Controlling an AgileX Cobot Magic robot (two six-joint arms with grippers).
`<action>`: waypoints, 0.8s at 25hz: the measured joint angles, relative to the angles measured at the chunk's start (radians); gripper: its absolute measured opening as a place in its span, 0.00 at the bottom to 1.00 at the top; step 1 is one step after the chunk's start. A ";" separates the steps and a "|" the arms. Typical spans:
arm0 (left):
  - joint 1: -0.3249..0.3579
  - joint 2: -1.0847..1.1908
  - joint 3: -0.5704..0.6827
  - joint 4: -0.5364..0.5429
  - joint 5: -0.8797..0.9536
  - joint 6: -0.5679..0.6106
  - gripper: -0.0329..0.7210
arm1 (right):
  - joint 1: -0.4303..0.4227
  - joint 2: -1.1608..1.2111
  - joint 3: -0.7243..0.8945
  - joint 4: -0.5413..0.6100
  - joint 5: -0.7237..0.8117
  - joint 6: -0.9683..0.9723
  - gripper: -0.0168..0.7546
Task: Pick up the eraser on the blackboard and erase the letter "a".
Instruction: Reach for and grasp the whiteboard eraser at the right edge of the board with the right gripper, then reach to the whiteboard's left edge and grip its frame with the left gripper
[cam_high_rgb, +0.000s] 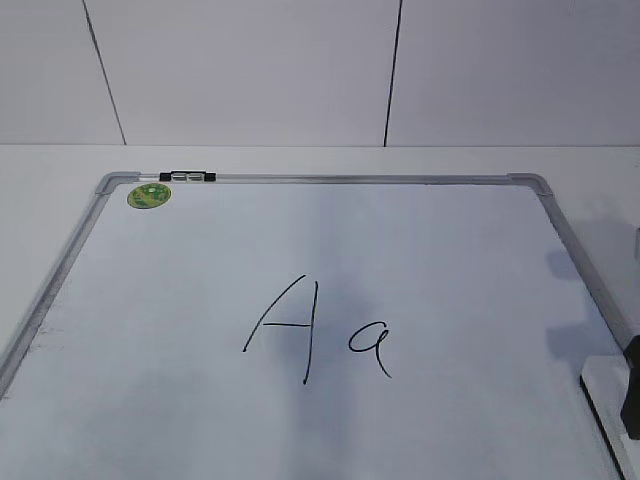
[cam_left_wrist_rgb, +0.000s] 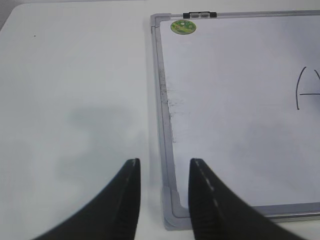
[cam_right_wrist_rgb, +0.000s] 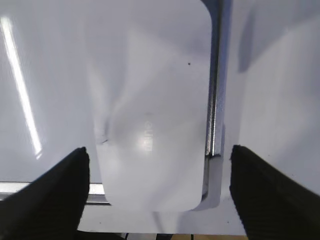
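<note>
Exterior view: large white dry-erase blackboard (cam_high_rgb: 330, 240) with grey aluminium frame lies flat on the white tabletop (cam_high_rgb: 60, 165); behind, pale wall panels. The small handwritten letter "a" (cam_high_rgb: 369, 347) sits just beside a larger "A" (cam_high_rgb: 285, 330) — a broad wipe risks smearing both.

Left wrist view: left claw (cam_left_wrist_rgb: 162, 170) spread, empty, over the board's near-left corner.

Right wrist view: right claw (cam_right_wrist_rgb: 160, 155) spread wide, straddling the white rounded plastic eraser (cam_right_wrist_rgb: 152, 105) at the board's near-right corner — the glossy shell could slip if pinched off-centre.

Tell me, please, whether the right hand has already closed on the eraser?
No; in the right wrist view the right hand is open, its fingers standing clear of the eraser on either side.
</note>
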 joint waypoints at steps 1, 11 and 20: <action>0.000 0.000 0.000 0.000 0.000 0.000 0.37 | 0.000 0.000 0.006 0.000 -0.008 0.000 0.89; 0.000 0.000 0.000 0.000 0.000 0.000 0.37 | 0.000 0.044 0.017 0.054 -0.054 -0.039 0.89; 0.000 0.000 0.000 0.000 0.000 0.000 0.37 | 0.000 0.070 0.017 0.027 -0.088 -0.046 0.89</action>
